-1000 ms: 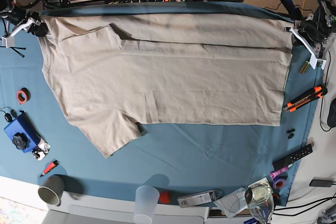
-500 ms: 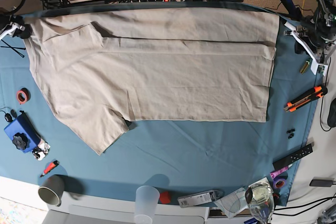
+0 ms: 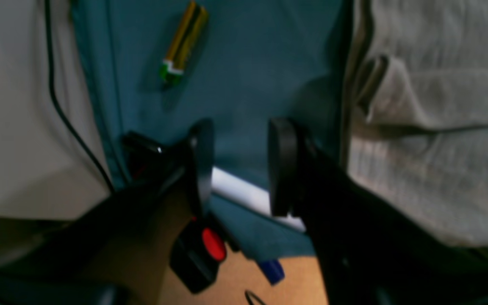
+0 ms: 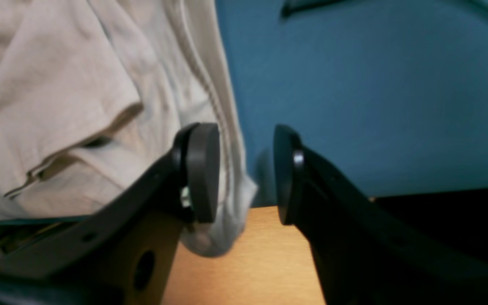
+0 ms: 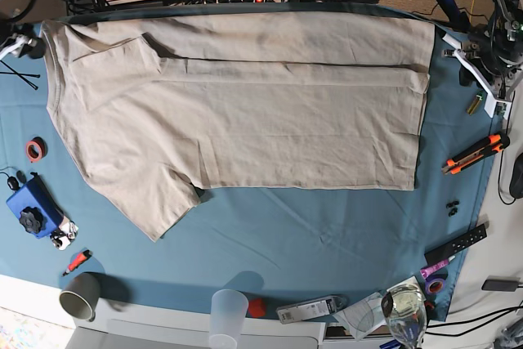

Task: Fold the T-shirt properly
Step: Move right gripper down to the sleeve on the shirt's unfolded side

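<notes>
A blue tablecloth covers the surface. Across its far half, a beige T-shirt lies spread lengthwise, far strip folded over, near sleeve still sticking out. Judging by this, only the first fold is done; the sleeve and crosswise folds remain. The left claw hangs open and empty beside the hem. The right claw is open too, cloth draped against one jaw. The collar is visible.

T-shirt blurred, cropped at edge
</notes>
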Available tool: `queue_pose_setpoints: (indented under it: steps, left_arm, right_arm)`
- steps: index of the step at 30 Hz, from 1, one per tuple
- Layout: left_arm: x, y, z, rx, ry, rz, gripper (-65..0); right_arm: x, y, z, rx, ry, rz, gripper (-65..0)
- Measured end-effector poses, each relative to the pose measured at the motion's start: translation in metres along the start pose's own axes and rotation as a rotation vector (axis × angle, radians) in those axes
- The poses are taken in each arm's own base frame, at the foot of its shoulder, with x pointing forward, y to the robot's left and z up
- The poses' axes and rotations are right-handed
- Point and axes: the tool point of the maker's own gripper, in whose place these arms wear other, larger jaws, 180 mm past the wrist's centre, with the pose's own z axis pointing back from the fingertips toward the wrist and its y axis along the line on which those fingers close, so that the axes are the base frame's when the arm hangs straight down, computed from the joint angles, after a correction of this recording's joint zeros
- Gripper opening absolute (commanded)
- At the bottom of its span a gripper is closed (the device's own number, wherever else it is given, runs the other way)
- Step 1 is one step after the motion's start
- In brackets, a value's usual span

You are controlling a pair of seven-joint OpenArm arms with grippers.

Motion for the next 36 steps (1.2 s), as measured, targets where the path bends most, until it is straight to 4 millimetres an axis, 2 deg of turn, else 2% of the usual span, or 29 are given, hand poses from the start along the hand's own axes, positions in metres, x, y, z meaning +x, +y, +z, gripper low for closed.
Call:
queue_pose_setpoints:
  steps: [5,9,16,18,21,27,33,36]
  left_arm:
    - [0.012,0.0,0.0,0.0,-0.067,0.0,-43.0]
    - [0.019,0.0,0.001,0.002,-0.1,-0.003,-43.0]
    - [0.053,-0.005,0.005,-0.028,-0.233,0.014,-43.0]
    - [0.059,-0.004,0.005,-0.027,-0.247,0.014,-43.0]
    - [0.062,-0.004,0.006,-0.028,-0.256,0.014,-43.0]
    - [0.066,-0.007,0.006,-0.046,-0.269,0.024,-43.0]
    - [0.068,-0.011,0.007,-0.066,-0.278,0.034,-43.0]
    - [0.064,-0.017,0.006,-0.095,-0.263,0.027,-43.0]
  right_arm:
    - [0.031,-0.009,0.017,-0.042,-0.036,0.049,-43.0]
    - [0.076,-0.009,0.035,-0.045,-0.182,0.047,-43.0]
    - [0.158,0.018,0.051,0.022,-0.456,0.08,-43.0]
    - [0.171,0.025,0.044,0.004,-0.449,0.12,-43.0]
    - [0.188,0.041,0.023,-0.031,-0.424,0.215,-43.0]
    - [0.224,0.065,-0.015,-0.194,-0.367,0.349,-43.0]
    - [0.261,0.12,-0.032,-0.19,-0.391,0.492,-43.0]
    - [0.277,0.135,-0.043,-0.201,-0.437,0.487,-43.1]
